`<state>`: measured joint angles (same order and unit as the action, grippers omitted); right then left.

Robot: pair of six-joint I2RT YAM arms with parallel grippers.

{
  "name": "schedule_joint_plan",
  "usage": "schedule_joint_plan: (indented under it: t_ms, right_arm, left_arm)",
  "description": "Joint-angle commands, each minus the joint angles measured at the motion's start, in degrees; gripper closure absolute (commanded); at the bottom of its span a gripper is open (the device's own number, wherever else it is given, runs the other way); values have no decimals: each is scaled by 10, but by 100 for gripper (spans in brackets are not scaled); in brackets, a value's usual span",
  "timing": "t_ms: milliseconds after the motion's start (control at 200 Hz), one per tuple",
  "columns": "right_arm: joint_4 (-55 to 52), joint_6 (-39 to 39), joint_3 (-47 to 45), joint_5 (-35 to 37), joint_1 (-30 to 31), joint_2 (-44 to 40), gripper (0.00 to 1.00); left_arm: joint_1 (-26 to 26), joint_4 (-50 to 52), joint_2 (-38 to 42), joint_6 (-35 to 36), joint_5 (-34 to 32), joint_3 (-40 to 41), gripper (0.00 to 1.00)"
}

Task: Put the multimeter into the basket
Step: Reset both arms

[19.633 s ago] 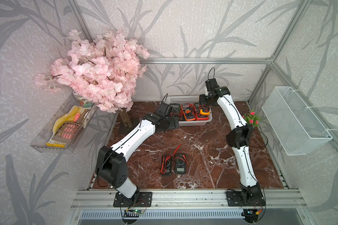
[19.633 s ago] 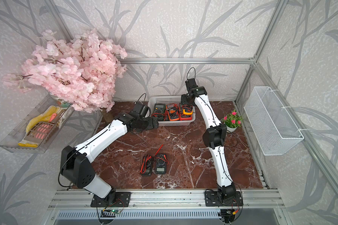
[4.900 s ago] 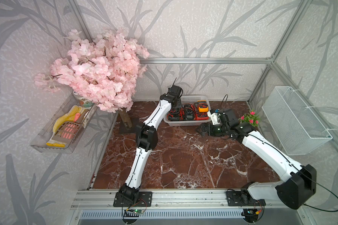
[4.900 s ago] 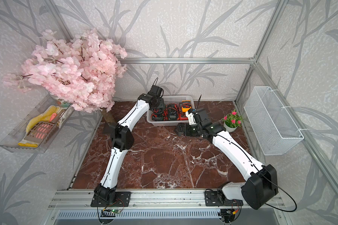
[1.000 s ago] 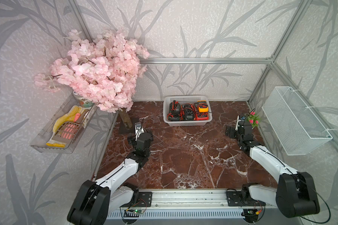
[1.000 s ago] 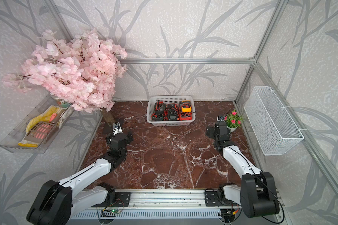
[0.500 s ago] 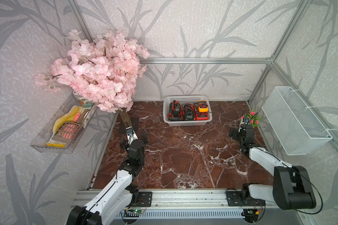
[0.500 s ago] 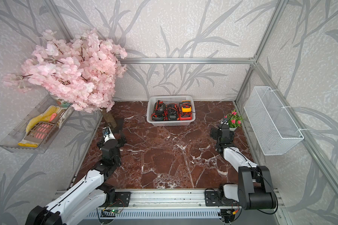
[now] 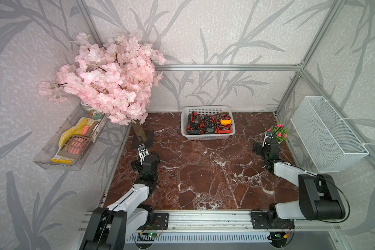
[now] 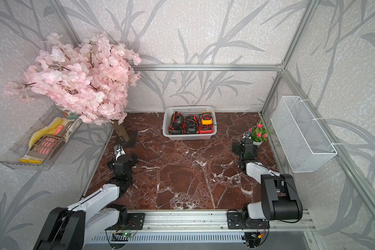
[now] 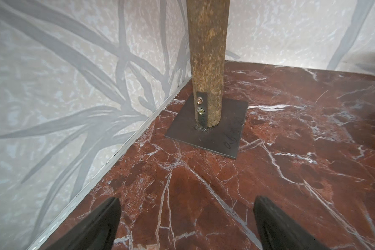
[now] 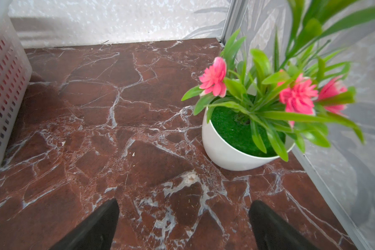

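The white perforated basket [image 9: 207, 137] stands at the back middle of the marble table, also seen in a top view [image 10: 188, 136]. Several multimeters lie inside it, among them a black multimeter [image 9: 210, 126] and an orange one [image 9: 225, 118], with red leads tangled between. My left gripper [image 9: 145, 161] hovers low at the left side, open and empty, facing the tree trunk [image 11: 207, 65]. My right gripper [image 9: 266, 149] sits at the right side, open and empty, facing the potted plant [image 12: 236, 147]. A corner of the basket wall [image 12: 0, 86] shows in the right wrist view.
A pink blossom tree [image 9: 108, 80] stands on a dark base plate [image 11: 214, 134] at the back left. A white wire-mesh basket [image 9: 327, 134] hangs on the right wall, a clear tray [image 9: 67, 142] on the left wall. Both arms are folded near the front rail [image 9: 204, 218].
Both arms have drawn back from the middle and folded toward the front rail over the last few seconds, jaws staying wide. The two multimeters that lay on the table long before are now in the basket.
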<state>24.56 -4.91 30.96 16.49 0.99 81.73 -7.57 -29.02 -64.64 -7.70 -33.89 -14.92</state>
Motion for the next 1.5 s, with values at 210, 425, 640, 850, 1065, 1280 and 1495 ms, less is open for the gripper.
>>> schedule_joint_plan:
  t_ms: [210, 425, 640, 850, 1065, 1280, 1495]
  right_arm:
    - [125, -27, -45, -79, -35, 15, 1]
    - [320, 10, -101, -173, -37, 91, 1]
    - [310, 10, -98, -173, -36, 89, 1]
    - [311, 10, -100, -172, -36, 89, 1]
    - [312, 10, -100, -173, -37, 87, 1]
    - [311, 11, -100, -174, -36, 88, 1]
    - [308, 11, -99, -173, -36, 89, 1]
  left_arm:
    - [26, -166, -160, 50, 87, -68, 0]
    - [46, -247, -214, 42, 136, -44, 0]
    - [60, -207, -232, 38, 157, -78, 0]
    - [77, -179, -226, 23, 182, -85, 0]
    - [76, -180, -224, 24, 181, -83, 0]
    - [76, -180, -225, 25, 181, -83, 0]
    - [76, -179, -224, 24, 182, -83, 0]
